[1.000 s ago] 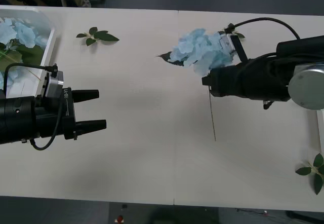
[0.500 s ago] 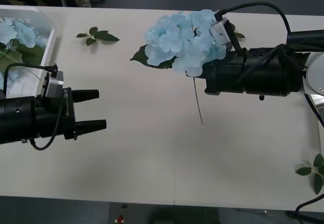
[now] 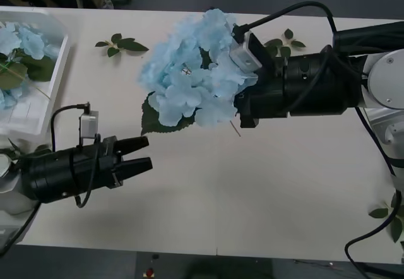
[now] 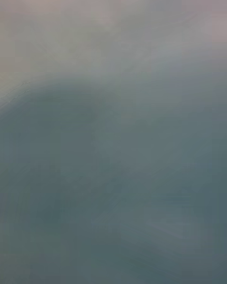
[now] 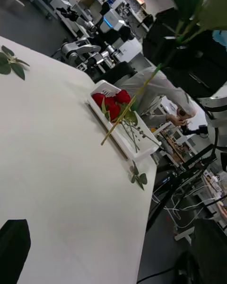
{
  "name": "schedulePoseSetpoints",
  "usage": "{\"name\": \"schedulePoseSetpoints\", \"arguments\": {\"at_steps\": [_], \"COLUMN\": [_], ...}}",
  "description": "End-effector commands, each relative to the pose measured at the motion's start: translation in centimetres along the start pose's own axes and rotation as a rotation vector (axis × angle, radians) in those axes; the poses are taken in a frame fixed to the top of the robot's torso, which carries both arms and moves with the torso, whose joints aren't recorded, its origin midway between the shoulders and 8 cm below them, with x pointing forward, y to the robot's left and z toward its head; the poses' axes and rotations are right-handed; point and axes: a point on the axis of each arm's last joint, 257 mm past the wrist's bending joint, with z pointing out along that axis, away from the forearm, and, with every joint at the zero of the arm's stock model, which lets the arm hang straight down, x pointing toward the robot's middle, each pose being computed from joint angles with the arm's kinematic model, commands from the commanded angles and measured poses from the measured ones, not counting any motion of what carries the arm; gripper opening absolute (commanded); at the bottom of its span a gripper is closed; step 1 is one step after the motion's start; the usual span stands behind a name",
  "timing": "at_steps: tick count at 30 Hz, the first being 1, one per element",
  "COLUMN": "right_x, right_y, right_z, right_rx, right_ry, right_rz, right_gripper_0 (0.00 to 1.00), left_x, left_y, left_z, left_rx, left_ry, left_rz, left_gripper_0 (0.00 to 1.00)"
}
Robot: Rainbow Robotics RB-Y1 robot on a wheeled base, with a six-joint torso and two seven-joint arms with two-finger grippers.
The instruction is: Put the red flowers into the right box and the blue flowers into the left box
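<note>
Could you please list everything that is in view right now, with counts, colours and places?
Pale-blue artificial hydrangea with green leaves: one, held above the table's middle.
Pale-blue hydrangeas: several, in the shallow white plastic left box, at the table's far left.
Deep-red artificial roses: a few, in the white right box.
Loose green leaf sprigs: four, scattered along the table edges.
White table: one.
Left gripper: black, open, low over the table's left, pointing at the held flower.
Right gripper: black, carrying the hydrangea from the right.
</note>
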Motion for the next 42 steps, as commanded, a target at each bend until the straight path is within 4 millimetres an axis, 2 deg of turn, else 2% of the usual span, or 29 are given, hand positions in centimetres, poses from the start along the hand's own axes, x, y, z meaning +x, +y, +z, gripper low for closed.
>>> {"name": "schedulePoseSetpoints", "arguments": {"at_steps": [1,6,11,21,25,28,29,30,31,32,33,42], "right_x": [-2.9,-3.2,-3.5,-3.0,-3.1,-2.9,-2.8,-2.8,-2.8,-2.8,-2.9,-2.8], "right_y": [0.4,1.1,1.6,1.8,1.8,1.8,1.7,1.7,1.7,1.7,1.7,1.6], "right_z": [-0.2,-0.1,0.1,1.9,2.6,2.8,2.8,2.9,2.9,2.9,2.9,2.9], "right_rx": [-0.008,-0.035,-0.05,-0.078,-0.072,-0.075,-0.075,-0.075,-0.075,-0.075,-0.075,-0.074], "right_ry": [-0.052,-0.069,-0.077,-0.083,-0.085,-0.081,-0.081,-0.082,-0.082,-0.082,-0.082,-0.08], "right_rz": [-0.116,-0.109,-0.098,-0.058,-0.058,-0.057,-0.053,-0.053,-0.053,-0.052,-0.052,-0.053], "right_gripper_0": [0.0,0.0,0.0,0.0,0.0,0.0,0.0,0.0,0.0,0.0,0.0,0.0], "left_x": [-0.6,-1.2,-2.4,-3.7,-4.3,-4.1,-3.9,-3.7,-3.4,-3.2,-3.0,-3.0], "left_y": [0.5,1.1,0.8,-0.8,-0.8,-0.7,-0.5,-0.5,-0.5,-0.5,-0.4,-0.5], "left_z": [1.9,5.2,8.7,12.9,14.8,15.8,16.2,16.3,16.5,16.7,16.9,17.1], "left_rx": [0.026,0.056,0.1,0.155,0.143,0.128,0.118,0.114,0.112,0.11,0.098,0.1], "left_ry": [-0.018,-0.068,-0.115,-0.093,-0.095,-0.087,-0.084,-0.082,-0.076,-0.075,-0.076,-0.088], "left_rz": [-0.032,-0.08,-0.111,-0.089,-0.079,-0.079,-0.082,-0.084,-0.087,-0.091,-0.099,-0.119], "left_gripper_0": [1.0,1.0,1.0,1.0,1.0,1.0,0.97,0.83,0.32,0.04,0.0,0.0]}}
